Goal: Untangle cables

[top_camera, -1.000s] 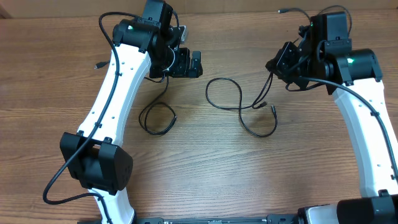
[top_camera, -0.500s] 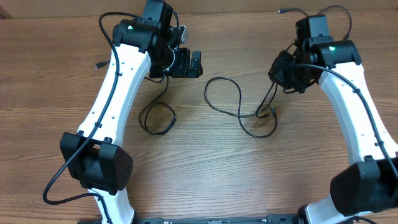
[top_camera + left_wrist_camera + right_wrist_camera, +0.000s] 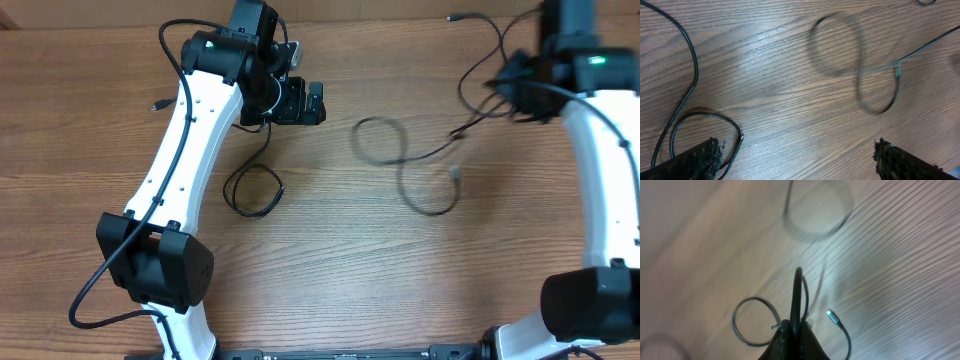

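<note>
The left arm [image 3: 185, 150] reaches from the lower left up to the upper middle of the table [image 3: 330, 270]. Its left hand [image 3: 303, 103] is spread wide and holds nothing. Just below it lies a small looped cable [image 3: 255, 190]. In mid-frame a long cable [image 3: 430, 205] shows blurred, curling in two loops with its plug [image 3: 457, 172] free. The right arm [image 3: 600, 180] stands stretched up the right edge. The right hand [image 3: 797, 280] is pinched tight on the long cable's upper end.

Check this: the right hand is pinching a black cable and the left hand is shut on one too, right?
Partly. The right hand does pinch a cable, but the left hand is open: the left wrist view shows its fingers spread wide apart.
</note>
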### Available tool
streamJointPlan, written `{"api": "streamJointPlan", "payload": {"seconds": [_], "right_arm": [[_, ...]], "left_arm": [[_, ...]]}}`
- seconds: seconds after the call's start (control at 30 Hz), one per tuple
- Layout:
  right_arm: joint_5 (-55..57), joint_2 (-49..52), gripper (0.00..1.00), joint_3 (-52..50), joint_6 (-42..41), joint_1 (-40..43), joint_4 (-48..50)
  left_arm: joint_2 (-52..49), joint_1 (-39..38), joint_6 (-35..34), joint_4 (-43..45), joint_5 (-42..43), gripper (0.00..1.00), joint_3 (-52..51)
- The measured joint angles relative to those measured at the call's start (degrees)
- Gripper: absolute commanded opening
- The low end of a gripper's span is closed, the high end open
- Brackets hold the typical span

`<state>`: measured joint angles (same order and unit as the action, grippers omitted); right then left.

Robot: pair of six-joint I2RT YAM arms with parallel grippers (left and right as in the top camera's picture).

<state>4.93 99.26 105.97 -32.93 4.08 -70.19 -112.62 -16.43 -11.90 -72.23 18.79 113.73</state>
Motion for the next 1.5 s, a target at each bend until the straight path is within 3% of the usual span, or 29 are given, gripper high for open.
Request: {"api": "streamJointPlan", "payload": {"seconds": [0.3,0.53,0.7,1.07,1.33,1.5], "right_arm": [[6.6,-2.6,0.04,12.3,3.8,11.1,-1.4],[6.4,-4.3,0.04,13.4,5.2,13.0,-4.0],[-1.3,-4.3,0.04,13.4,8.1,13.0,-4.1],[-23.6,-4.3,0.04,13.4,22.7,13.0,-10.6],[-28.4,-2.6,0.04,13.4,31.0,10.4,-16.6],[-26.2,1.4,0.04,13.4,31.1,10.2,-18.0]], "left_arm": [[0.0,0.0,0.0,0.0,0.0,1.0,0.0],[0.0,0.0,0.0,0.0,0.0,0.99,0.0],[0.0,0.0,0.0,0.0,0.0,0.99,0.0],[0.0,0.0,0.0,0.0,0.0,1.0,0.0],[0.0,0.0,0.0,0.0,0.0,1.0,0.0],[0.0,0.0,0.0,0.0,0.0,1.0,0.0]]}}
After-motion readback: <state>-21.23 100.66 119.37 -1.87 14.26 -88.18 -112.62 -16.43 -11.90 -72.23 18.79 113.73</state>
